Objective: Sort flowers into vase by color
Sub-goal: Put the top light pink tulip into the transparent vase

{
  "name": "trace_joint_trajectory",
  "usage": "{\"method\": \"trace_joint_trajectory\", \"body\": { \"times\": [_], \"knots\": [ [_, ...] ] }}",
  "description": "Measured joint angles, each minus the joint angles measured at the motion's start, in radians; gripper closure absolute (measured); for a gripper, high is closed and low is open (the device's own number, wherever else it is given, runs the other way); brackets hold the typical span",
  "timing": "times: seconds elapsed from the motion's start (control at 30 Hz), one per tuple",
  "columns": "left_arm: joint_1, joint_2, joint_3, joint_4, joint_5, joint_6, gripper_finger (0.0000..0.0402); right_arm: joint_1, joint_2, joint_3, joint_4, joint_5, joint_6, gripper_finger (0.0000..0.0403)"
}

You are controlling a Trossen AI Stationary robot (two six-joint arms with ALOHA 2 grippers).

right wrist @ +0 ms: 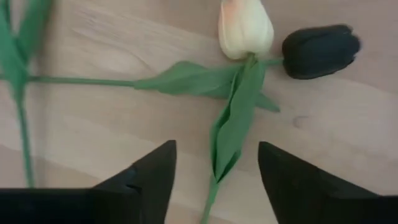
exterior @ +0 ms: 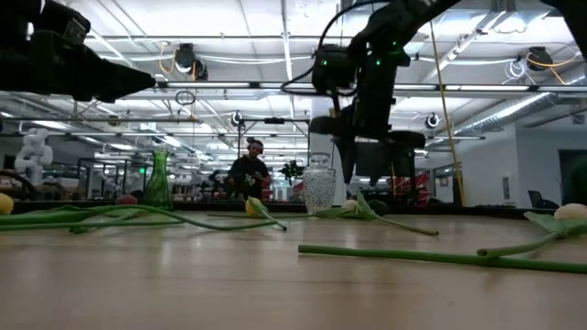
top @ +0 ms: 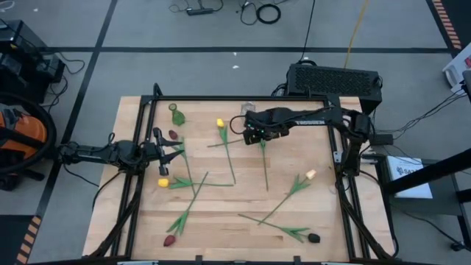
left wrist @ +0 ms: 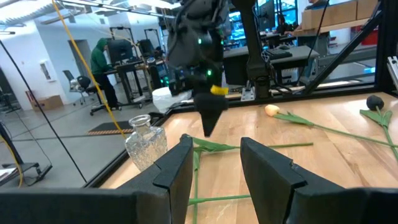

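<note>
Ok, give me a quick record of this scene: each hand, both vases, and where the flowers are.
left hand: open, empty, at the table's left side
right hand: open, above a cream-peach tulip that lies next to a dark tulip
green vase: upright, no flowers in it
clear vase: upright, no flowers in it
flowers: all lying on the table, among them a yellow tulip
sorting: not yet begun

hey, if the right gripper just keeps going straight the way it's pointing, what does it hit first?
Probably the green leaf and stem of the cream-peach tulip, lying directly between the right gripper's open fingers on the wooden table. Its height above them is unclear.
</note>
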Motion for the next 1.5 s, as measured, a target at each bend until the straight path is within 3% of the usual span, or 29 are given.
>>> {"method": "trace_joint_trajectory", "body": {
  "times": [0.17, 0.37, 0.53, 0.73, 0.83, 1.1, 1.27, 1.5],
  "knots": [
    [0.0, 0.0, 0.0, 0.0, 0.0, 0.0, 0.0258, -0.006, 0.062, 0.0, -0.036, -0.03, -0.017, 0.0155],
    [0.0, 0.0, 0.0, 0.0, 0.0, 0.0, 0.0258, -0.011, 0.146, 0.002, -0.009, -0.058, -0.052, 0.0174],
    [0.0, 0.0, 0.0, 0.0, 0.0, 0.0, 0.0258, -0.011, 0.18, 0.006, 0.012, -0.058, -0.068, 0.0241],
    [0.0, 0.0, 0.0, 0.0, 0.0, 0.0, 0.0258, -0.009, 0.164, 0.005, 0.017, -0.06, -0.092, 0.0377],
    [0.0, 0.0, 0.0, 0.0, 0.0, 0.0, 0.0258, -0.01, 0.137, -0.002, 0.006, -0.05, -0.11, 0.039],
    [0.0, 0.0, 0.0, 0.0, 0.0, 0.0, 0.0258, -0.002, -0.06, -0.003, -0.154, 0.065, -0.091, 0.0398],
    [0.0, 0.0, 0.0, 0.0, 0.0, 0.0, 0.0258, 0.003, -0.232, -0.002, -0.162, 0.115, -0.088, 0.0397],
    [0.0, 0.0, 0.0, 0.0, 0.0, 0.0, 0.0258, 0.003, -0.416, -0.001, 0.015, 0.372, -0.172, 0.0399]
  ]
}}
